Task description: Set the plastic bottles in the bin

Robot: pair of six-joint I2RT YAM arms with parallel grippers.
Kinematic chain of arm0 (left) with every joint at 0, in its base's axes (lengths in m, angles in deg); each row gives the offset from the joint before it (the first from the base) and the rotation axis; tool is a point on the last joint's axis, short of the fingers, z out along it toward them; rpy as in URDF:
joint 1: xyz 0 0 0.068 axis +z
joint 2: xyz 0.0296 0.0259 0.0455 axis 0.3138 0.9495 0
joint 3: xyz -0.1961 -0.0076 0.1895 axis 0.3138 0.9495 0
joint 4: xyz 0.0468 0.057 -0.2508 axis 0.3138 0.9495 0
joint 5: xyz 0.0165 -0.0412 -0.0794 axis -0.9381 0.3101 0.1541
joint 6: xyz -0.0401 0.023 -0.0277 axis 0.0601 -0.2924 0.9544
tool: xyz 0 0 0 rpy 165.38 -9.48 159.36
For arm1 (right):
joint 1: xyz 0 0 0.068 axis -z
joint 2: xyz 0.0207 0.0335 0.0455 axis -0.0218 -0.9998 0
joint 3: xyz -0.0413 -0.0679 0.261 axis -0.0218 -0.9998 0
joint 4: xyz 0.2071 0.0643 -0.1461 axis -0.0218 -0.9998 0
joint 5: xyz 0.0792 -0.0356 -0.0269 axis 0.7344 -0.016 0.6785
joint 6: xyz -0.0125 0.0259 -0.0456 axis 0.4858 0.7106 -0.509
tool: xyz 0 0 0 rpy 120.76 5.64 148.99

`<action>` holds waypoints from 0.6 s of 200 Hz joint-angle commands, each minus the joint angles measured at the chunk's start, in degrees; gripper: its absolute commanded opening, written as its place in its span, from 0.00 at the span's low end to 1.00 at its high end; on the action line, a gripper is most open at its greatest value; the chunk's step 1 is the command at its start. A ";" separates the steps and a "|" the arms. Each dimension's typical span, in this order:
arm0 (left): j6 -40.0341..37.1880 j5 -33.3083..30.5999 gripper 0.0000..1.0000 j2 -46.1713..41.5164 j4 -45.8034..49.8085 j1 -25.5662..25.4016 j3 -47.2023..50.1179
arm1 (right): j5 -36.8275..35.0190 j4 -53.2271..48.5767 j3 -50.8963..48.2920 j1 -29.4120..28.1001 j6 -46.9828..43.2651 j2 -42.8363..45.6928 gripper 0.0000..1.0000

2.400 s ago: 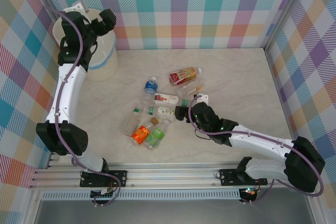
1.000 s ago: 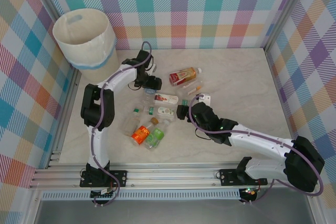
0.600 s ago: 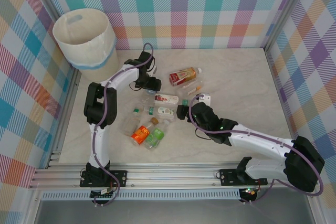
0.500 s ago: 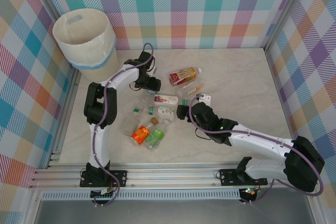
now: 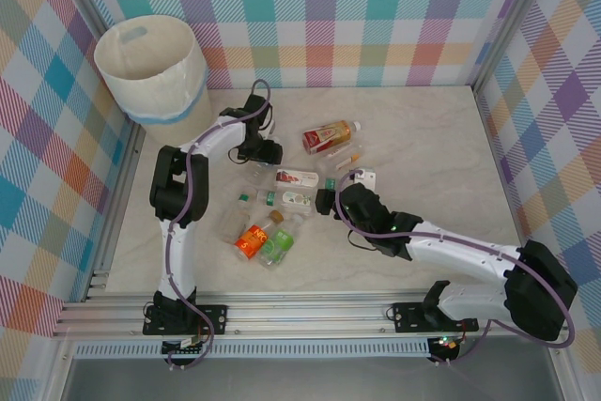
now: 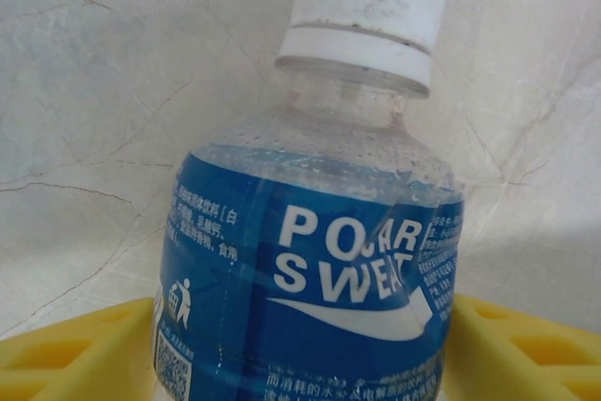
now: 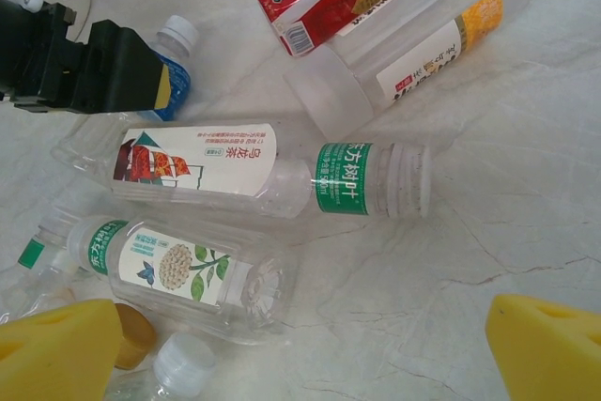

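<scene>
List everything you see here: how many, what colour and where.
bin: one, cream-white with light blue band, far left corner.
blue-label bottle: one, white cap, lying at the cluster's far-left edge.
other plastic bottles: about eight, clear, with red, orange, green or white labels, clustered mid-table.
table: one, pale marble.
walls: pastel plaid, around the table.
left gripper: one, black with yellow pads, straddling the blue-label bottle.
right gripper: one, yellow pads wide open, at the cluster's right edge.
</scene>
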 commanded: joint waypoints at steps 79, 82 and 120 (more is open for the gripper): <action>1.04 -0.08 0.60 -13.14 -8.12 0.77 8.52 | -0.72 1.30 2.08 0.26 -0.75 0.18 1.00; 1.21 -0.10 0.59 -13.53 -8.36 0.81 8.62 | -0.67 1.31 2.09 0.26 -0.78 0.14 1.00; 3.24 0.83 0.53 -18.14 -10.87 1.41 10.00 | -0.45 1.60 2.04 0.26 -0.91 0.39 1.00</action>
